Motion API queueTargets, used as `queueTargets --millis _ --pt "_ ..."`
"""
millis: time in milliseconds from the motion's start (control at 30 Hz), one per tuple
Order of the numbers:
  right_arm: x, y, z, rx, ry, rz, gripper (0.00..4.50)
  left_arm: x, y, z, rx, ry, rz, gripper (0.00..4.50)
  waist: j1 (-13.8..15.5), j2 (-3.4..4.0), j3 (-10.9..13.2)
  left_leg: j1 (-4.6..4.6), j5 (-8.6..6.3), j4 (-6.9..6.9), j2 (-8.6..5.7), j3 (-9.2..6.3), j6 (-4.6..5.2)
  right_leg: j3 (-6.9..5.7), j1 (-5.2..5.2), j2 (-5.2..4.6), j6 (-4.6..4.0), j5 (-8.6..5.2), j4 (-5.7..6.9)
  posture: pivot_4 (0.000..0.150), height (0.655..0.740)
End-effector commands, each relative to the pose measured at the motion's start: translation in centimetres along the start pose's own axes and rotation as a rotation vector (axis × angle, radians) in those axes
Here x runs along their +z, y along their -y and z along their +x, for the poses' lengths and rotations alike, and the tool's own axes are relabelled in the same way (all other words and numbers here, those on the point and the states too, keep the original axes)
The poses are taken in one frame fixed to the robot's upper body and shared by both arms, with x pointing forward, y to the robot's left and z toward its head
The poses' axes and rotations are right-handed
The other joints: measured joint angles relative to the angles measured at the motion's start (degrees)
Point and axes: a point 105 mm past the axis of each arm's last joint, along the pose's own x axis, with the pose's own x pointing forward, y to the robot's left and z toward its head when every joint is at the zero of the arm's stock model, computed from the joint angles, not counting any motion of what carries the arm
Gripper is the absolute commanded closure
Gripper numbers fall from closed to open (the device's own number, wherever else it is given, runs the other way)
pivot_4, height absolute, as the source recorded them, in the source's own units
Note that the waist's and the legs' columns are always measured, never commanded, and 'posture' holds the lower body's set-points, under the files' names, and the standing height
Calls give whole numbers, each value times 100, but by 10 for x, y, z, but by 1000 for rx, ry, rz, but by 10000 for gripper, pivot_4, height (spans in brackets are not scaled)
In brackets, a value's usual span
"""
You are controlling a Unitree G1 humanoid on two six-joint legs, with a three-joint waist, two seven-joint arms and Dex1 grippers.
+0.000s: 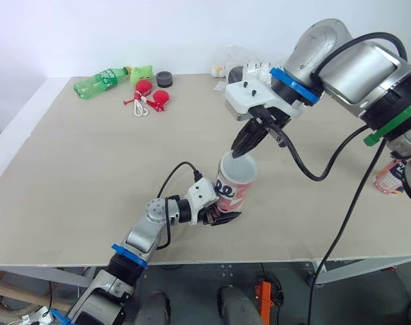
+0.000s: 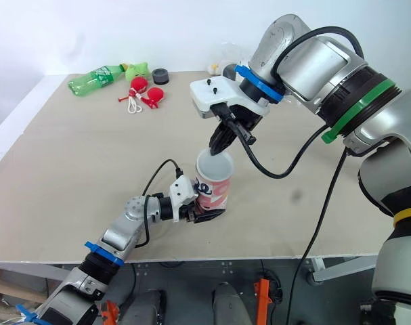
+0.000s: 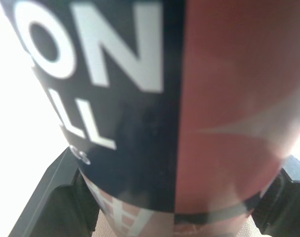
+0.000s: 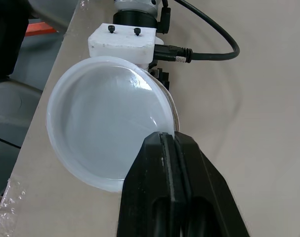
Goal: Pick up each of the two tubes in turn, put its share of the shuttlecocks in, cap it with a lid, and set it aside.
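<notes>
The capping of one tube is judged to be the step in hand. The tube (image 1: pixel 233 184) is held upright on the table (image 1: pixel 90 169) by the left gripper (image 1: pixel 220 217), whose two black fingers are closed around its lower part, one on each side. A lid (image 4: pixel 107 123) is already laid on the mouth of the tube, directly under the right gripper (image 4: pixel 169 140). The fingers of this gripper are pressed together with no gap, and their tips are placed at the rim of the lid. Whether the thin rim is pinched between them cannot be told. The inside of the tube is hidden by the lid, so the filling cannot be checked. What is left, it is judged, is to press the lid home and set the tube aside. A second tube (image 1: pixel 389 177) is seen well apart from the right gripper, partly hidden by the arm, and its state cannot be told.

The held tube is a round cylinder with a glossy print in red, white and black. The lid is a shallow round disc of milky, half-transparent plastic with a raised rim. The table is flat, matte and beige.
</notes>
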Motion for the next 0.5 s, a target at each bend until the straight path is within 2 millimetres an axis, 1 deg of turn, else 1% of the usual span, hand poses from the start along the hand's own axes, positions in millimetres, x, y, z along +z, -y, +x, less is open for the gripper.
queueTargets --millis 33,100,167,233,333,400,500 --pt "3 -3 -6 18 2 -26 27437 -26 5 -4 0 -92 -63 13721 0 0 0 0 0 0 0 0 0 0 0 0 0 0 0 1500 7400" --pt "5 -1 -8 6 8 -28 18065 -26 5 -5 0 -93 -63 13721 0 0 0 0 0 0 0 0 0 0 -1 0 0 0 0 1500 7400" --pt "8 2 -10 -5 15 -30 7738 -26 6 -5 -1 -93 -63 13721 0 0 0 0 0 0 1 0 0 0 -1 1 -1 0 0 1500 7400" --pt "12 5 -15 -30 27 -38 184 -26 6 -5 -2 -93 -62 13721 0 0 0 0 0 0 1 0 0 0 -1 1 -1 1 0 1500 7400" --pt "24 13 -29 -92 60 -57 184 -26 6 -5 -3 -93 -62 13721 0 0 0 0 0 0 1 0 0 0 -1 1 -1 1 0 1500 7400" --pt "28 13 -35 -109 76 -63 184 -26 6 -5 -3 -93 -62 13721 1 0 0 0 0 -2 1 -1 0 -1 -2 1 -1 1 0 1500 7400" --pt "32 10 -39 -113 103 -58 8415 -26 6 -6 -3 -94 -63 13721 1 -2 -1 -1 -2 -2 1 -1 3 -1 -1 1 -2 -4 -1 1500 7400"
